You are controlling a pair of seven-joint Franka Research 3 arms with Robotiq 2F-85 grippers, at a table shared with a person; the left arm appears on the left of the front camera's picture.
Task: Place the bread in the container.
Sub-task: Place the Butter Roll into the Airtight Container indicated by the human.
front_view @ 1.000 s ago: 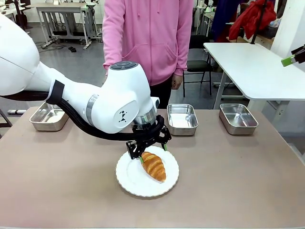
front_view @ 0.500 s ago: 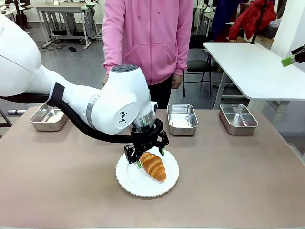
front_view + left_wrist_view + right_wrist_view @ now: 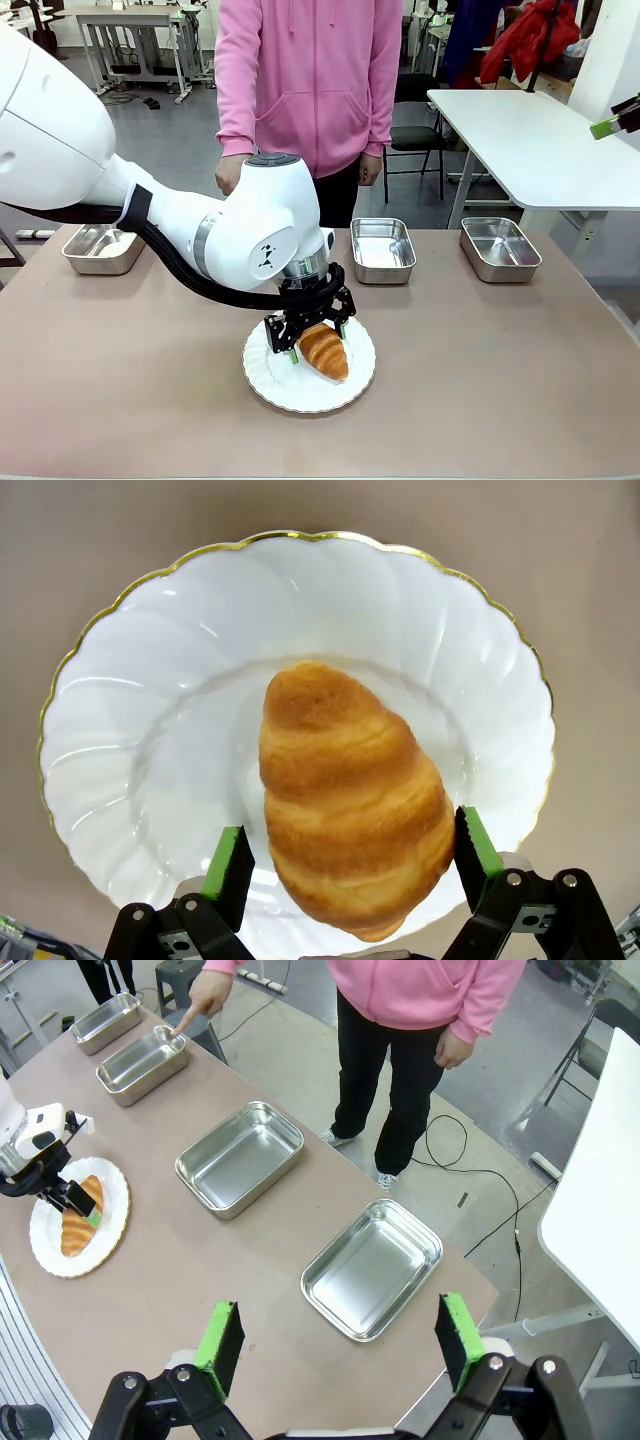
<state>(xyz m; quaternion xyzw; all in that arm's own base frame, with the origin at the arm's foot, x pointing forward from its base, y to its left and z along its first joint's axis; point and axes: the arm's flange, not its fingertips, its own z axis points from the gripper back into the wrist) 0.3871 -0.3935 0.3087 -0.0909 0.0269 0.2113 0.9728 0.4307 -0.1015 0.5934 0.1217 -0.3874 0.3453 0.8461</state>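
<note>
The bread [image 3: 326,351] is a golden-brown croissant lying on a round white plate [image 3: 268,378] at the table's front middle. My left gripper [image 3: 318,340] has come down over it, open, with one green pad on each side. In the left wrist view the bread [image 3: 345,790] fills the gap in the gripper [image 3: 354,855]; the right pad [image 3: 474,842] is at its crust and the left pad stands just off it. Steel containers [image 3: 241,1155] [image 3: 372,1267] [image 3: 143,1063] line the far edge. A person's finger [image 3: 190,1022] points at the third one. My right gripper [image 3: 339,1345] hangs open high above the table.
Two steel pans [image 3: 383,250] [image 3: 500,248] sit at the far middle and right, another [image 3: 103,248] at the far left. The person in a pink hoodie [image 3: 310,80] stands across the table. The left arm's white body [image 3: 250,225] spans the left half.
The left gripper has dropped lower onto the plate, and its fingers now straddle the croissant instead of hovering at its far end. The croissant has not moved.
</note>
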